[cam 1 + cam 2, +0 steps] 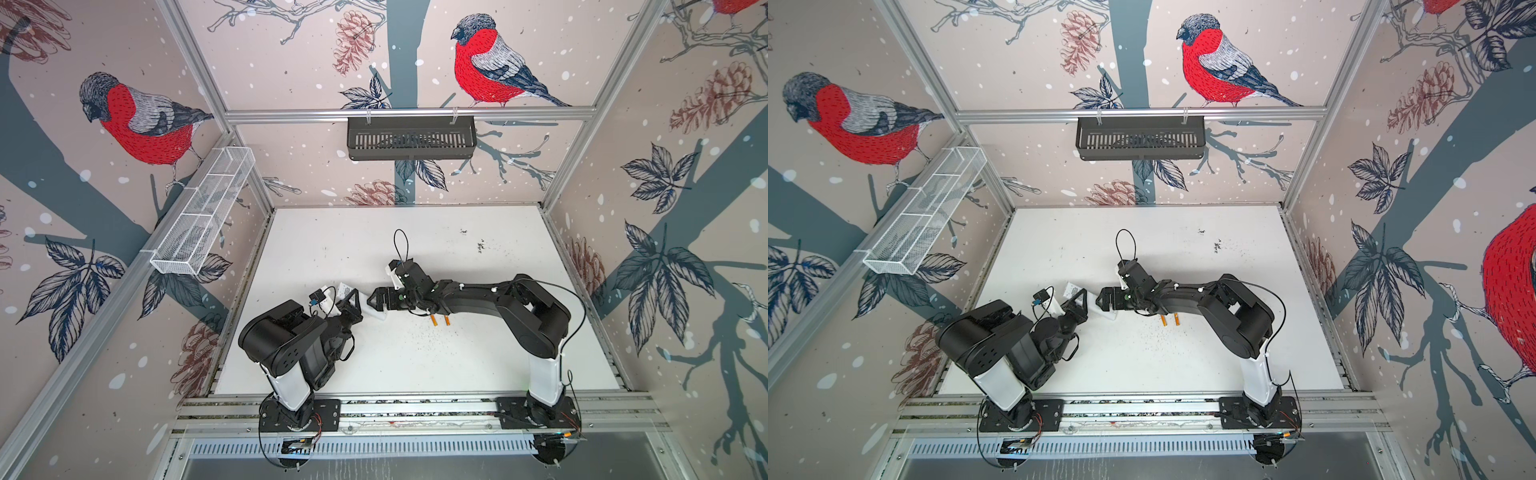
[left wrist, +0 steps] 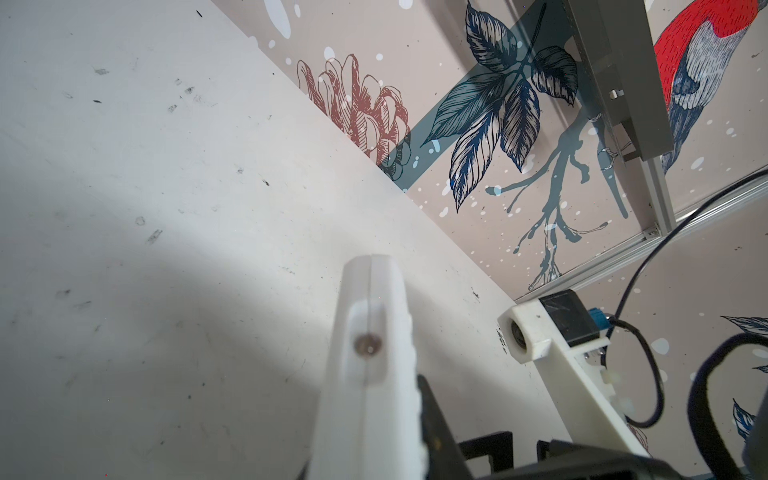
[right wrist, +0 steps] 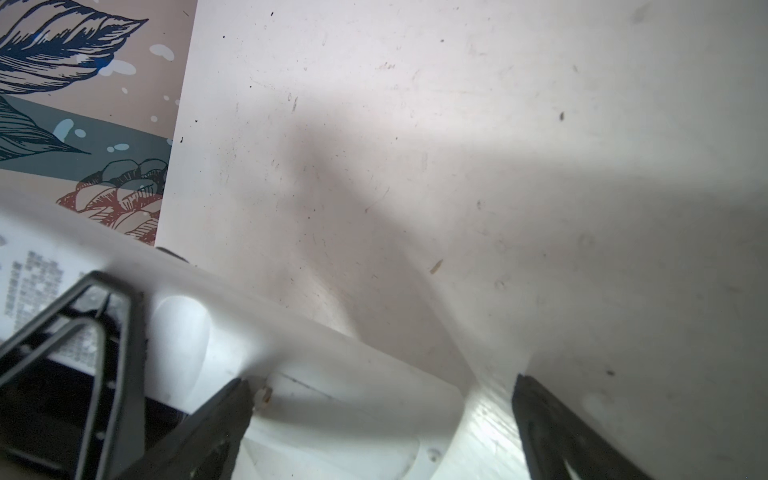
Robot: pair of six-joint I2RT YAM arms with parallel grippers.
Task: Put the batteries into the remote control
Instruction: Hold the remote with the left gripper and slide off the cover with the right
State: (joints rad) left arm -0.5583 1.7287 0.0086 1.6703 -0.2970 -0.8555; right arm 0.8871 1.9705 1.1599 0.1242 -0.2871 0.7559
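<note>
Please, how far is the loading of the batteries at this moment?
Done: the left tool is shut on the slim white plastic remote control. In hand: the open right tool is at its free end. Left: both slim orange cylindrical batteries lie on the white table, not yet loaded.

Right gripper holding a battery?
No: both batteries lie loose on the table, and the right gripper stands open at the end of the remote control.

The white bench (image 1: 332,249) is scuffed. Two orange batteries (image 1: 434,320) lie side by side, slightly apart, just toward 5 o'clock of its centre. Dark specks (image 1: 481,246) sit toward 1 o'clock.
</note>
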